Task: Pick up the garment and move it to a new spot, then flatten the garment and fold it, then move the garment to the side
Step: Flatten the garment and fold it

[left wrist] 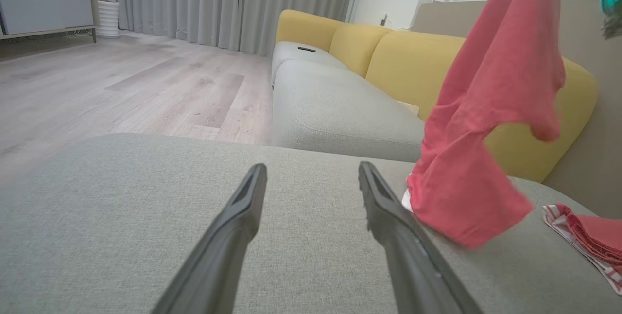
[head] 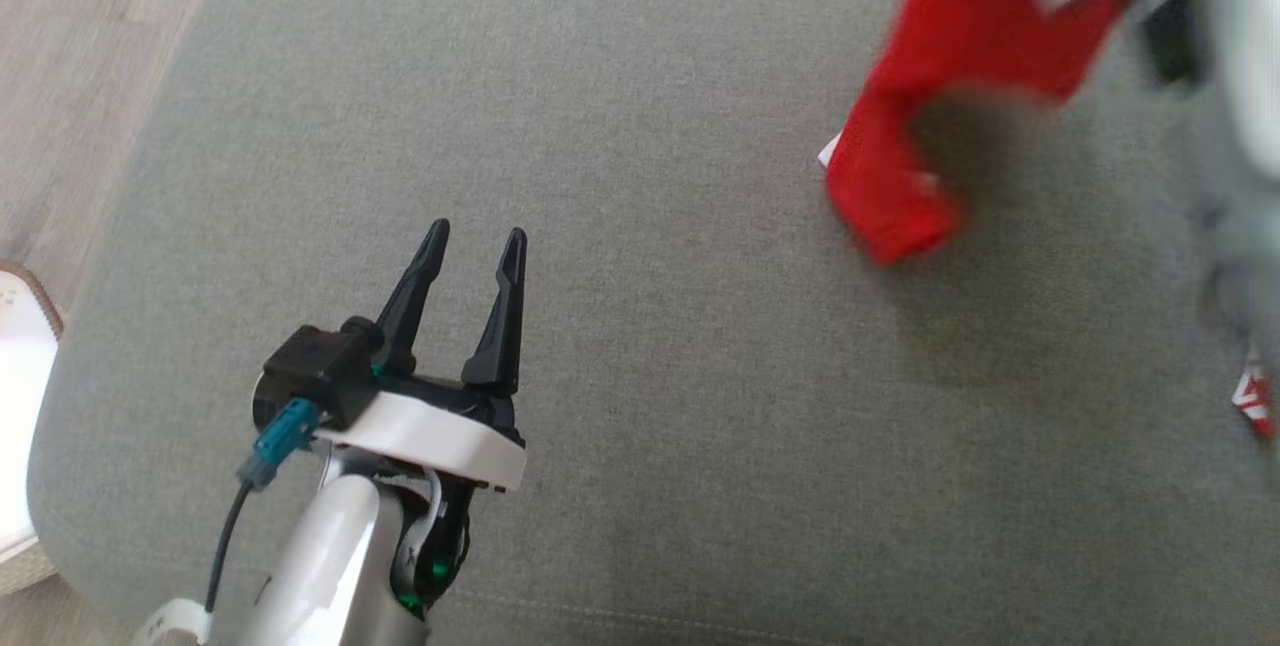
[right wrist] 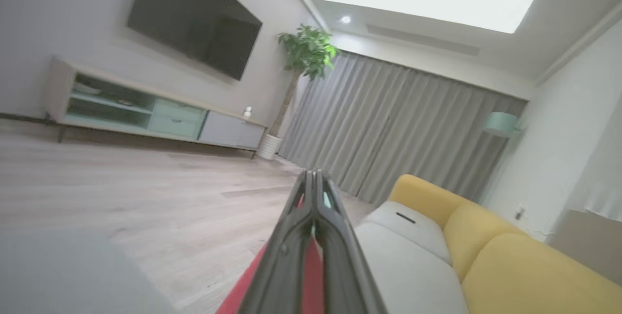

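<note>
While the right gripper (right wrist: 314, 175) is clenched on the red garment (head: 950, 76), which dangles lengthwise with its lower end apparently touching the grey cushion (head: 640, 406) at two o'clock from the left gripper (head: 478, 238), that nearer gripper's fingers stand released and empty.

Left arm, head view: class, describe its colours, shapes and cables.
The left tool has two long, tapering black fingers on a black block. Behind it sit a white collar and a silver forearm. A teal plug carries a black cable.
</note>
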{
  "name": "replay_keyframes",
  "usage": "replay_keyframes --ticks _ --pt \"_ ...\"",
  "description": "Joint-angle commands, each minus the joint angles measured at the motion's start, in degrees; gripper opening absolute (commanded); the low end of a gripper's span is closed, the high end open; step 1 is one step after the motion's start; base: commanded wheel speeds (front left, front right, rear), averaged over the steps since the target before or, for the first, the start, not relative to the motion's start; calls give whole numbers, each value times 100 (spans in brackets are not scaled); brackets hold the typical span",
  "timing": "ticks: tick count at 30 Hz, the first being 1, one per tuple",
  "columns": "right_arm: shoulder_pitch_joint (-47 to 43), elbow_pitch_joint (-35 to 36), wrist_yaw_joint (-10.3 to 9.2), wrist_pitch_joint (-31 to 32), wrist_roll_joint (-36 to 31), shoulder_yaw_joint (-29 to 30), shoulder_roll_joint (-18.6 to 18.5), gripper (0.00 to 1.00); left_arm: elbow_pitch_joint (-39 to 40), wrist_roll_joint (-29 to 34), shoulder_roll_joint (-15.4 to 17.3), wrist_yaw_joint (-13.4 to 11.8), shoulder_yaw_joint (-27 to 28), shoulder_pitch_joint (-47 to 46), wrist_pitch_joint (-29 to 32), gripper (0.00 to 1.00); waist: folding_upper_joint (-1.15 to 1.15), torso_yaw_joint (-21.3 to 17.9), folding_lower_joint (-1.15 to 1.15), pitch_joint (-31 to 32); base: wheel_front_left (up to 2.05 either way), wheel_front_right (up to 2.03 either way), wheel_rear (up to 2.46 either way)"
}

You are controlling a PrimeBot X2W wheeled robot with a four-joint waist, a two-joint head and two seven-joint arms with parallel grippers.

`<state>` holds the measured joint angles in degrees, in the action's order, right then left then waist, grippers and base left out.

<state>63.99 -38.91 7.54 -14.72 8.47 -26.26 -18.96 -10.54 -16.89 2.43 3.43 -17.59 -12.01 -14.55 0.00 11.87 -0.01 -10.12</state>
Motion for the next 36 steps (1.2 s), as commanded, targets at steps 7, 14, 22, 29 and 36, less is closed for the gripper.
replay_keyframes --ticks 7,14,22,29,36 --pt "-1566 476 -5 140 -103 -1352 634 0 177 -44 45 -50 202 15 -45 100 0 -78 1 143 0 0 0" --pt "-2660 557 -5 523 394 -2487 888 0 59 -27 45 -27 195 51 -45 100 0 -147 1 290 0 0 0" --pt "-3055 608 -5 593 1027 -2483 939 100 -30 -19 45 -4 242 172 -45 100 0 -418 1 474 0 0 0" --pt "-3290 970 -5 675 1204 -1848 726 100 23 12 44 -3 343 219 -45 100 0 -710 1 552 0 0 0" --pt "-4038 1688 -5 666 1105 -449 539 100 192 42 44 -14 496 241 -45 100 0 -1111 1 603 0 0 0"
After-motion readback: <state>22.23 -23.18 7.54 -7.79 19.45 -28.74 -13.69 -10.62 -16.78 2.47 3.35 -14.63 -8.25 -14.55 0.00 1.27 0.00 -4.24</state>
